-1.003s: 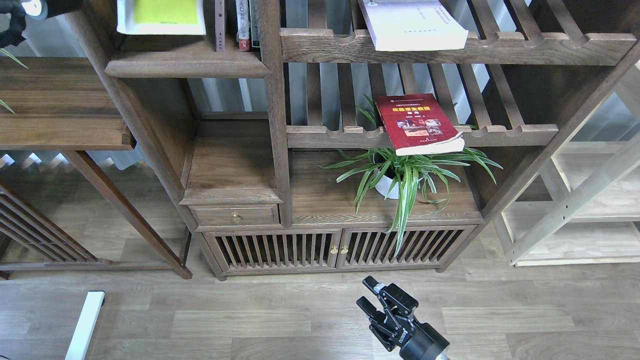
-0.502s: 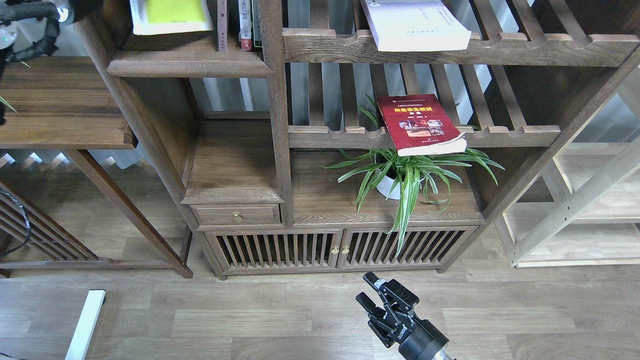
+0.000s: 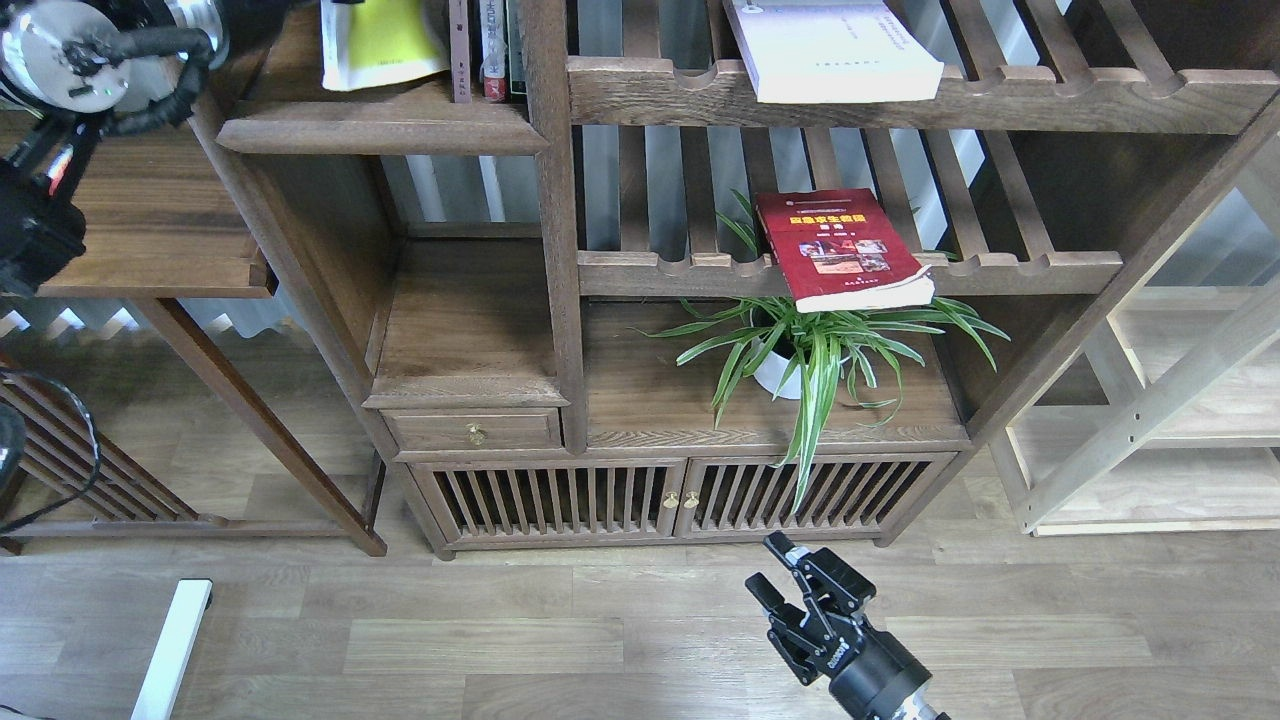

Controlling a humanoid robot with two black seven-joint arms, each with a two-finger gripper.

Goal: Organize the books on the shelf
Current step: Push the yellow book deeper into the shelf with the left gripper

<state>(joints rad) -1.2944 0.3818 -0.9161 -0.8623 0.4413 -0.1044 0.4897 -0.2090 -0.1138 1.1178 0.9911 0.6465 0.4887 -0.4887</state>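
Note:
The yellow-green and white book [image 3: 380,45] is held tilted by my left gripper at the solid dark-brown shelf [image 3: 380,130] at the top left, close to the narrow upright spines [image 3: 487,50]. My left arm [image 3: 100,50] reaches along the top edge to it, and its gripper end runs out of the frame. The red book [image 3: 840,250] lies on the middle slatted shelf, overhanging the front rail. The pale lavender-white book [image 3: 830,50] rests on the upper slatted shelf. My right gripper [image 3: 775,570] hangs low over the floor in front of the cabinet, open and holding nothing.
A potted spider plant [image 3: 810,350] stands under the red book, its leaves hanging over the cabinet doors [image 3: 680,495]. A pale light-wood rack [image 3: 1150,420] is at the right. A dark side table [image 3: 150,220] is at the left. A white bar [image 3: 170,650] lies on the floor.
The yellow-green book has moved right with my left gripper towards the upright spines and tilted. My left arm has come further into view at top left. My right gripper has shifted slightly right.

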